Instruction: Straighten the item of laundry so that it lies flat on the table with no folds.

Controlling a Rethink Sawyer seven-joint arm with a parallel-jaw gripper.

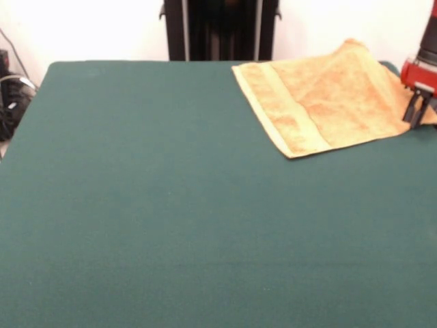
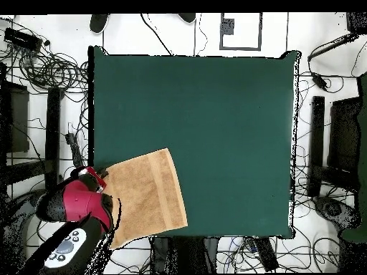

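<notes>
The yellow-orange towel (image 1: 328, 96) lies spread at the far right corner of the dark green table (image 1: 171, 205), a paler band along its left end. Its far corner shows above the table's far edge. In the overhead view the towel (image 2: 147, 195) sits at the table's (image 2: 215, 129) bottom left corner and reaches slightly past the bottom edge. My red and black gripper (image 1: 416, 113) is at the towel's right edge, low over the cloth. It also shows in the overhead view (image 2: 99, 177) at the towel's left side. Whether it holds the cloth does not show.
The black pedestal (image 1: 218, 31) stands behind the table's far edge. Cables and dark gear (image 1: 10, 96) lie off the left side. In the overhead view, cables (image 2: 43, 64) and equipment (image 2: 344, 143) surround the table.
</notes>
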